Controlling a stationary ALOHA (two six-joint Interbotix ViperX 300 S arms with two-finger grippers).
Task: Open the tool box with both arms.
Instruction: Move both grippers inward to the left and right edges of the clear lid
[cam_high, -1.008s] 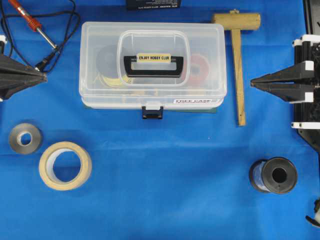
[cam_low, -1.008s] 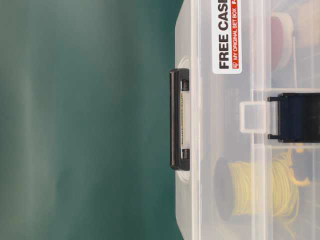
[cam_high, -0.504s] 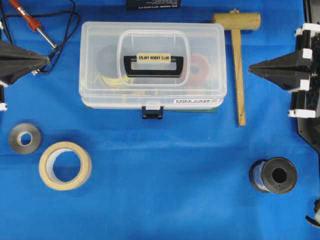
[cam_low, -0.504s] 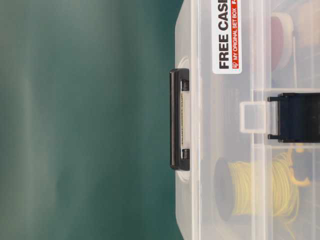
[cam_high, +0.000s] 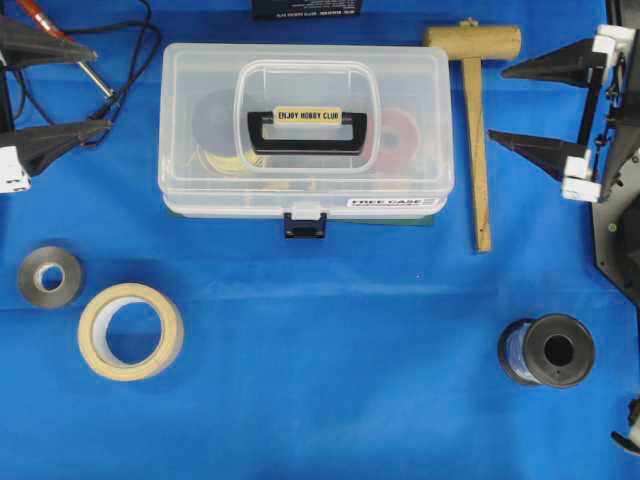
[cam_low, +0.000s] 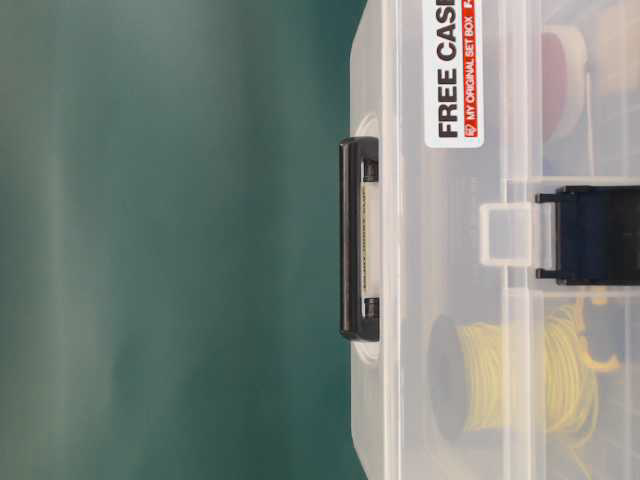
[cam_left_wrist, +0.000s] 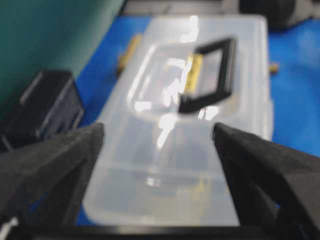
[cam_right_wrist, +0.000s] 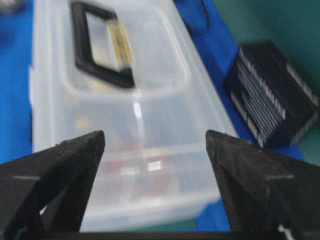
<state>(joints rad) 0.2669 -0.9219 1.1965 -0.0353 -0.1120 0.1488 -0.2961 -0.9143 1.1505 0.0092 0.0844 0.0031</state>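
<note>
The tool box (cam_high: 200, 120) is a clear plastic case lying shut on the blue cloth, with its black handle (cam_high: 307, 131) flat on the lid and its black front latch (cam_high: 305, 224) down. Seen from table level, the tool box (cam_low: 450, 300) fills the right side, with the handle (cam_low: 358, 238) and latch (cam_low: 590, 235) in sight. My left gripper (cam_high: 100, 90) hovers open off the box's left end, apart from it. My right gripper (cam_high: 497, 104) hovers open off the right end. Each wrist view looks along the box (cam_left_wrist: 165, 165) (cam_right_wrist: 125, 165) between spread, empty fingers (cam_left_wrist: 60, 160) (cam_right_wrist: 250, 165).
A wooden mallet (cam_high: 476, 120) lies between the box and my right gripper. A soldering iron (cam_high: 60, 40) and its cable lie under the left gripper. A grey roll (cam_high: 50, 276), a masking tape roll (cam_high: 130, 330) and a black spool (cam_high: 548, 350) sit in front. A black box (cam_right_wrist: 272, 100) stands behind.
Both grippers have gone from shut to wide open. Both have shifted a little toward the back of the table. The tool box has not moved.
</note>
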